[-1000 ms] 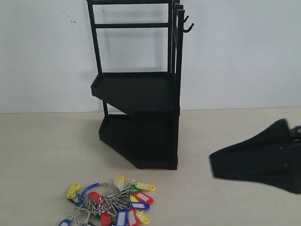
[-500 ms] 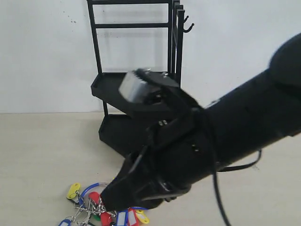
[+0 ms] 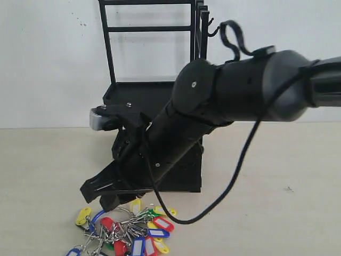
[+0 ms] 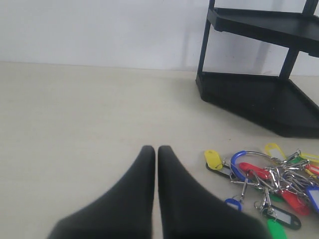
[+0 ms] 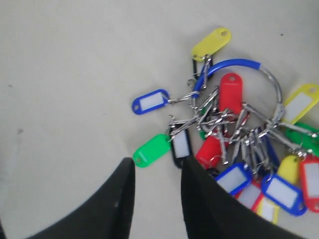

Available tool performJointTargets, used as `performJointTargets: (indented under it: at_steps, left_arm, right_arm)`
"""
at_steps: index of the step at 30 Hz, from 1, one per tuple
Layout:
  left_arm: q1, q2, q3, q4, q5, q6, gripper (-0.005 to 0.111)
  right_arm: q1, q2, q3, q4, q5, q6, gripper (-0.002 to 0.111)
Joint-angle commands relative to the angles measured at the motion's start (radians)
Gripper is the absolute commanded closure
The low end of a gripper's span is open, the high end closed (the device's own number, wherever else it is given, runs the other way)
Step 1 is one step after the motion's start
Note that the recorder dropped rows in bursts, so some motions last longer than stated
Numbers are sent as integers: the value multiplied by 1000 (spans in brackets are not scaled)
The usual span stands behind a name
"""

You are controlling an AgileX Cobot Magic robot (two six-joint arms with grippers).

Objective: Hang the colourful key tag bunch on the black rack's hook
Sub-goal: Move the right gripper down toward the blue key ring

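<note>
In front of the black rack (image 3: 152, 98), on the pale tabletop (image 3: 42, 170), the colourful key tag bunch (image 3: 125, 232) lies spread flat, close to the rack's lower tray but clear of its edge. The right arm crosses in front of both trays, and the right gripper (image 3: 101, 194) hangs well above the side of the bunch farthest from the rack. Its fingers are parted with nothing between them, and the wrist camera shows their gap (image 5: 157, 164) over bare table just beside a green tag (image 5: 151, 150). The left gripper (image 4: 155, 149) sits low, looking toward the rack across open table, apart from the bunch, its fingers pressed together and empty. The hook (image 3: 213, 29) juts from the top of the rack's tall post, free, with a loop of the arm's cable (image 3: 232, 34) just beside it. Bare table lies open on both sides of the rack.
</note>
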Motion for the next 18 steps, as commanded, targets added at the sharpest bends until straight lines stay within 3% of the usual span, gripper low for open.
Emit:
performJointTargets:
  at_steps: [1,8,18]
  left_arm:
    - [2,-2,3,5,-3,3,102]
    - [2,-2,3,5,-3,3,102]
    - [2,-2,3,5,-3,3,102]
  right_arm:
    - [1,111,-125,-135,38,28,77]
    - [1,267,-291,-220,76,26,60]
    - [1,354,-339,-213,-28,-26,63]
